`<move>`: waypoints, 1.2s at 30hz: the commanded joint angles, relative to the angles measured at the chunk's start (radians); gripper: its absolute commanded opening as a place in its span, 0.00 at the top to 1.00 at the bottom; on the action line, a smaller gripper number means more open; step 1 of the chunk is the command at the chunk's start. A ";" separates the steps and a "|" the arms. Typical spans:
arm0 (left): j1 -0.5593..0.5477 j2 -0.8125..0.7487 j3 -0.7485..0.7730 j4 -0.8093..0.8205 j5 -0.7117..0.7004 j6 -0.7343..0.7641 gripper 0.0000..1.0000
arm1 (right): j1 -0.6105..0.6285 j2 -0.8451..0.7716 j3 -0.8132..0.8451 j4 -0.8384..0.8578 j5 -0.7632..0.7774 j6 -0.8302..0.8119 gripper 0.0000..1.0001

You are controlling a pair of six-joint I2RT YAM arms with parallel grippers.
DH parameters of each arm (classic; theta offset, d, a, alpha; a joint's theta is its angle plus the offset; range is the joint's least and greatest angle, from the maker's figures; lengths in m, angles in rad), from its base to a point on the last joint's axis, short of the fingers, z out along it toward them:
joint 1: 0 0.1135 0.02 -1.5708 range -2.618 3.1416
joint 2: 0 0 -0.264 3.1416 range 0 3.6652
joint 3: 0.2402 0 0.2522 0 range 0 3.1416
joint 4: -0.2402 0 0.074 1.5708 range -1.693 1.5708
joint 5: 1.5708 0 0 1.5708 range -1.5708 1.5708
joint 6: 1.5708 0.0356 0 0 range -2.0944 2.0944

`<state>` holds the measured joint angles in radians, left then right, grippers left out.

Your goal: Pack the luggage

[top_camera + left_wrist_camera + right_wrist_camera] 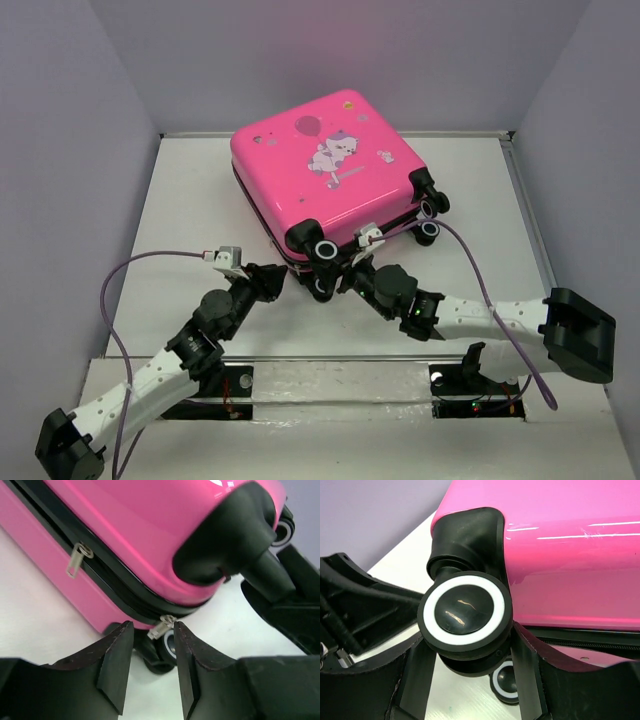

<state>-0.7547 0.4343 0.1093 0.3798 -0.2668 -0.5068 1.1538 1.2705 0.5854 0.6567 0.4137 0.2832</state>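
Observation:
The pink luggage [320, 165] lies closed and flat at the back middle of the table, printed lid up, caster wheels toward the arms. My left gripper [152, 626] is open at its near corner, fingertips on either side of a silver zipper pull [162, 626] hanging from the black zipper trim, just beyond the tips. A second pull [75, 562] hangs further left along the zipper. My right gripper [467, 647] is closed at the same corner, its fingers holding a black-and-white caster wheel [465, 611]. In the top view both grippers, left [283, 275] and right [340, 272], meet under that corner.
Grey walls enclose the white table [180, 220] on the left, back and right. The luggage's other wheels [430, 228] stick out at its right corner. Purple cables loop from each wrist over the table.

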 commanded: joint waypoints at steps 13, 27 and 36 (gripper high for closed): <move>-0.222 0.302 0.151 -0.009 -0.233 0.011 0.40 | 0.023 0.032 0.119 0.129 -0.015 0.013 0.93; -0.222 0.455 0.228 0.050 -0.362 0.036 0.56 | 0.023 0.041 0.110 0.141 -0.050 0.031 0.93; -0.221 0.457 0.263 -0.025 -0.482 0.042 0.94 | 0.023 0.001 0.058 0.158 -0.046 0.036 0.93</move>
<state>-0.9840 0.8867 0.3092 0.3397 -0.6060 -0.4755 1.1603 1.3235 0.6277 0.6579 0.4015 0.2981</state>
